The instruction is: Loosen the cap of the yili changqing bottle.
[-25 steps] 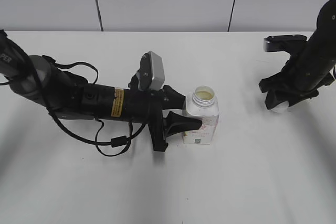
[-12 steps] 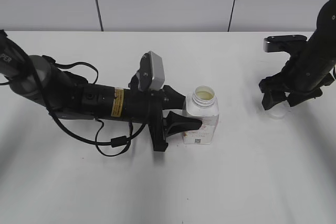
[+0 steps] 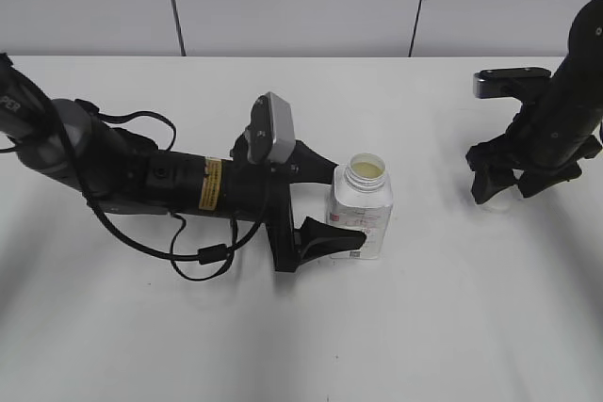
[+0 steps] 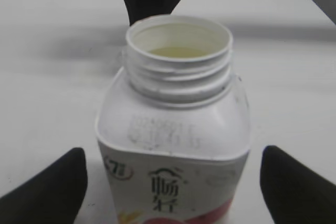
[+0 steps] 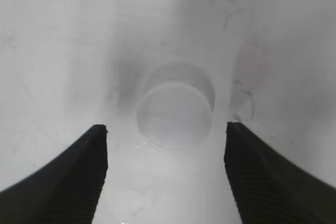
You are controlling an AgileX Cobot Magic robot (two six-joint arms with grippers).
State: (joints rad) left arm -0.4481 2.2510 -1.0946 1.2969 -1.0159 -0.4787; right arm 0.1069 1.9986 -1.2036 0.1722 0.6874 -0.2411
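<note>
The yili changqing bottle point(image 3: 360, 209) stands upright mid-table, white with pink-red print. Its threaded neck point(image 4: 178, 61) is bare and open, with pale liquid inside. My left gripper point(image 3: 347, 202) is open, its two black fingers standing apart from the bottle's sides, one on each side point(image 4: 52, 187). The cap point(image 5: 176, 111) lies flat on the table at the far right, off the bottle. My right gripper point(image 5: 166, 128) hangs open just above it, fingers point(image 5: 68, 177) wide of the cap and touching nothing. In the exterior view the right gripper point(image 3: 509, 187) mostly hides the cap.
The left arm point(image 3: 141, 181) lies low across the table's left half with a loose cable loop point(image 3: 203, 256). The right arm point(image 3: 561, 110) comes down at the right edge. A grey panelled wall point(image 3: 301, 2) closes the back of the white table point(image 3: 424, 327).
My left gripper's fingers have spread away from the bottle they were clamping. The right gripper opened wider, and the cap stays on the table below it.
</note>
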